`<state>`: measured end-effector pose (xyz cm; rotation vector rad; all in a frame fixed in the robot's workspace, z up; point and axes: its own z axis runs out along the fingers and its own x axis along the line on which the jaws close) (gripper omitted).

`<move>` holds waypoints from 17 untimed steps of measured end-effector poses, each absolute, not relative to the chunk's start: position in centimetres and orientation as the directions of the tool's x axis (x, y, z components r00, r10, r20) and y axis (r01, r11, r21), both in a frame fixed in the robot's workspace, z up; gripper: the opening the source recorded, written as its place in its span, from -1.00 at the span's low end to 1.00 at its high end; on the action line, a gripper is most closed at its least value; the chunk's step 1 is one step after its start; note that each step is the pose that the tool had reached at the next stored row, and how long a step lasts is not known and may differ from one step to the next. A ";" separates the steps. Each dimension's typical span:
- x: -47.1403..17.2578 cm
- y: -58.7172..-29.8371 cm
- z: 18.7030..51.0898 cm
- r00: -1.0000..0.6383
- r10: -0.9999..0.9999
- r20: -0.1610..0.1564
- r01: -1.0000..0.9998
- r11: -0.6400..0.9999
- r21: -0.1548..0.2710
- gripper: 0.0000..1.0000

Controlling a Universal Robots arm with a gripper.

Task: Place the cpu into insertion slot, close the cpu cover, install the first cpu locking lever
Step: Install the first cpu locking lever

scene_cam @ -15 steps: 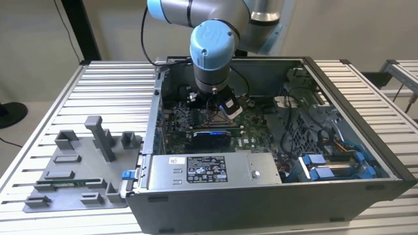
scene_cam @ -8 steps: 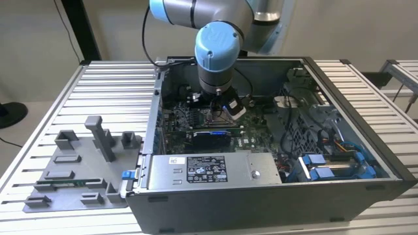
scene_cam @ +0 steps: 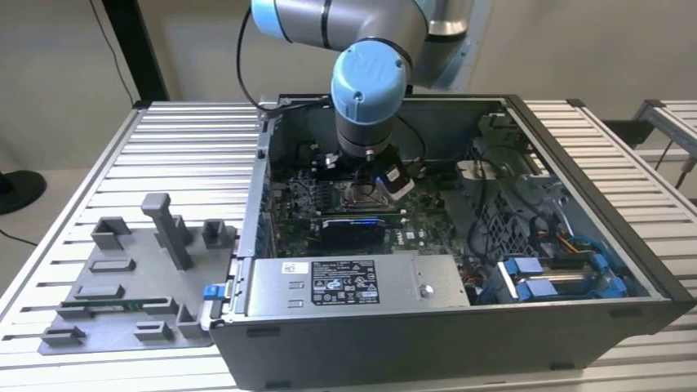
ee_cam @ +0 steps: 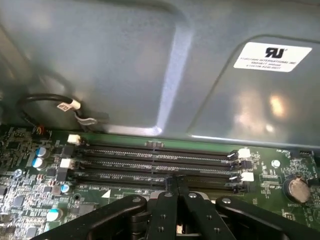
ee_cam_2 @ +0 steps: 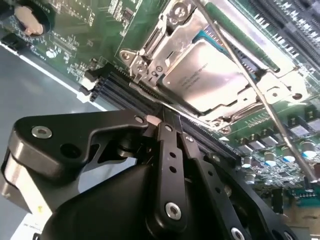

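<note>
While the cpu (ee_cam_2: 210,75) sits in the insertion slot (ee_cam_2: 150,52) with the cpu cover (ee_cam_2: 265,87) down over it, the locking lever (ee_cam_2: 260,95) looks unlatched. The pincer (ee_cam_2: 167,125), fingers pressed together, empty, hovers beside the socket.

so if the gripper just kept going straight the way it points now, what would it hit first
Probably the long dark memory slots on the green board: in both wrist views the gripper tips sit just over their edge. The cpu cover, closed over the cpu, lies just beyond. Depth is unclear, so this is a best guess.
</note>
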<state>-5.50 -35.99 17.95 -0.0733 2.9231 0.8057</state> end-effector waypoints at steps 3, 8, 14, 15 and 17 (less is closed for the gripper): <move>-5.5 -36.0 18.0 -0.993 -0.017 -0.117 -0.075 0.855 0.513 -1.00; -5.7 -36.0 18.5 -0.993 -0.017 -0.117 -0.075 0.854 0.515 -1.00; -7.8 -36.0 18.6 -0.993 -0.017 -0.119 -0.076 0.854 0.514 -1.00; -8.1 -36.0 18.6 -0.993 -0.017 -0.119 -0.076 0.854 0.514 -1.00; -8.6 -36.0 18.6 -0.993 -0.017 -0.120 -0.076 0.854 0.514 -1.00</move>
